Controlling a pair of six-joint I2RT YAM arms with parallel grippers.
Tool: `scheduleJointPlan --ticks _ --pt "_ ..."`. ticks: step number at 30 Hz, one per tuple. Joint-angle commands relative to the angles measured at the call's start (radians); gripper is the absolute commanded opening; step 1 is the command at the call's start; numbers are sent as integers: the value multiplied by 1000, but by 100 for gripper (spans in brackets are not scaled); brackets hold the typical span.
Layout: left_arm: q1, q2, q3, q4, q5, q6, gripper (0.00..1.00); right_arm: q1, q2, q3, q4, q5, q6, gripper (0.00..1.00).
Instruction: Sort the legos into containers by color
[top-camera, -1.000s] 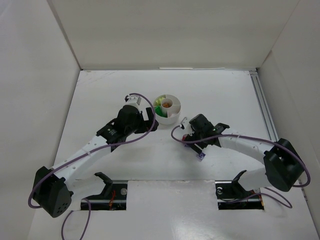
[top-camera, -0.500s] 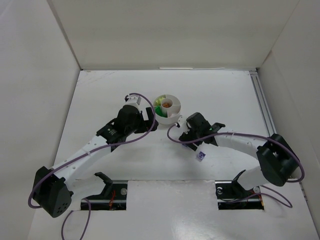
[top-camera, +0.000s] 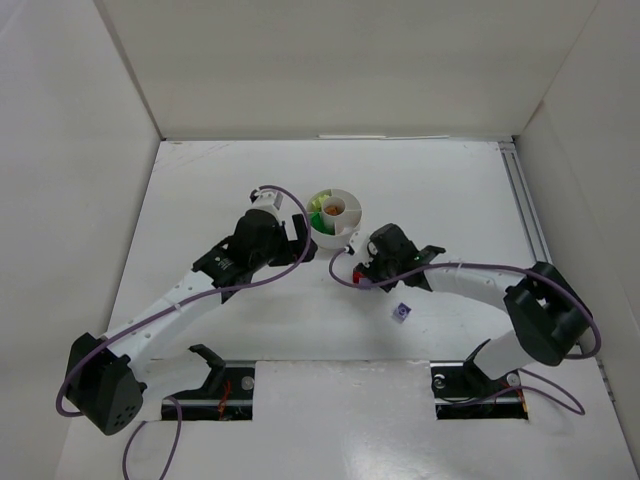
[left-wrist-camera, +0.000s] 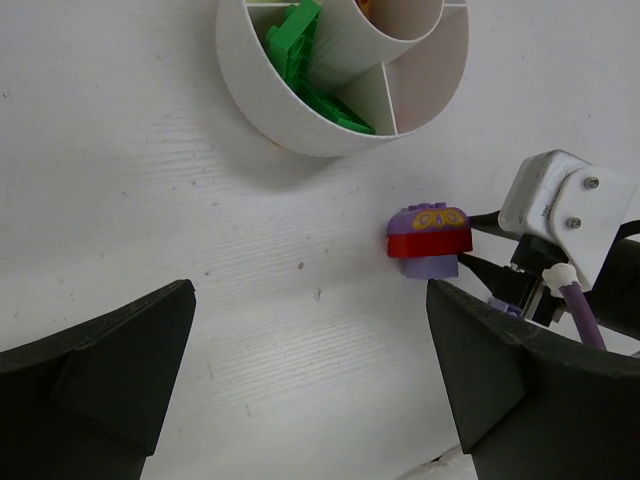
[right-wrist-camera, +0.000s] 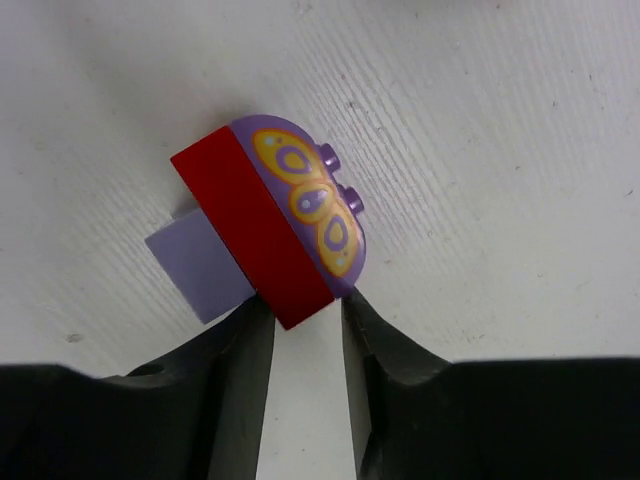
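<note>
The white dish (top-camera: 349, 232) stands at mid-table, its containers holding green legos (left-wrist-camera: 298, 48) in a wedge and orange ones (top-camera: 333, 208) in the centre well. A stack of legos (right-wrist-camera: 270, 225), red between light purple with a yellow pattern on top, sits on the table just in front of the dish (left-wrist-camera: 262, 100), slightly right. My right gripper (right-wrist-camera: 305, 310) is closing on this stack (left-wrist-camera: 428, 240), not yet holding it. My left gripper (left-wrist-camera: 310, 370) hangs wide open over bare table in front of the dish, holding nothing.
One loose purple brick (top-camera: 401, 313) lies on the table near the right forearm. White walls box in the table on the left, back and right. A metal rail (top-camera: 528, 215) runs along the right side.
My right gripper slid left toward the dish and partly closed its jaws at the red and purple stack. The loose purple brick stayed in place. The left arm stayed still.
</note>
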Motion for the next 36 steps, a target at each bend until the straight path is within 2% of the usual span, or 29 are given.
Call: scheduleJointPlan --ticks 1,5,9,11,12,15,21,26,36 --pt "6 -4 35 23 49 22 100 5 -58 3 36 -74 7 38" --pt "6 -4 13 111 165 40 100 5 -134 3 58 -99 26 28" --pt "-14 -4 2 157 219 40 100 5 -190 3 67 -131 35 27" --pt "-24 -4 2 157 219 40 100 5 -200 12 76 -169 -6 32" --pt "-34 -4 2 157 219 40 100 5 -200 12 58 -150 -17 40" --pt "-34 -4 2 157 210 40 100 5 -200 22 -14 -33 -37 44" --pt "-34 -4 -7 138 190 40 100 -14 -167 0 -60 38 26 54" --pt "-34 -4 4 129 181 49 100 -23 -119 -23 4 13 26 58" --pt "-34 -6 4 108 143 40 100 -1 10 -34 134 -24 6 59"
